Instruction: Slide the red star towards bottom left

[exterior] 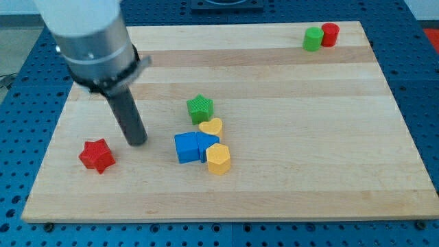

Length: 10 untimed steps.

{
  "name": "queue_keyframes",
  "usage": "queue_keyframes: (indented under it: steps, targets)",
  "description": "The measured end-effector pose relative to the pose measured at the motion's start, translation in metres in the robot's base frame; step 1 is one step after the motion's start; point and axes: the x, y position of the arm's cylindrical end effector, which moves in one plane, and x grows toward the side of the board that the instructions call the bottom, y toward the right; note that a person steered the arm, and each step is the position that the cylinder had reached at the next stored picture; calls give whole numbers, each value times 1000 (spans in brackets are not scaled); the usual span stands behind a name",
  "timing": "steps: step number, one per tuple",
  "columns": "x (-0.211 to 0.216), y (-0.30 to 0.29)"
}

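Observation:
The red star [96,156] lies on the wooden board [288,178] near its left edge, toward the view's bottom. My tip [137,141] is the lower end of the dark rod, standing just right of and slightly above the star, a small gap apart. A green star [200,108] sits near the middle. Below it a yellow heart [212,127], a blue cube [186,147], a second blue block [211,145] and a yellow hexagonal block [219,159] are bunched together.
A green cylinder [313,39] and a red cylinder [330,34] stand touching at the board's top right corner. The arm's grey body [89,34] covers the board's top left part. The blue perforated table [20,158] surrounds the board.

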Motion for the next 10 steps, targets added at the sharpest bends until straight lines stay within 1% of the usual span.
queue_keyframes:
  steps: [1,2,3,5,6,7,8,9,10]
  targets:
    - [0,-13]
    - [12,-37]
    - [41,-52]
    - [59,-56]
    - [50,-51]
    - [45,11]
    - [80,16]
    - [107,15]
    - [107,5]
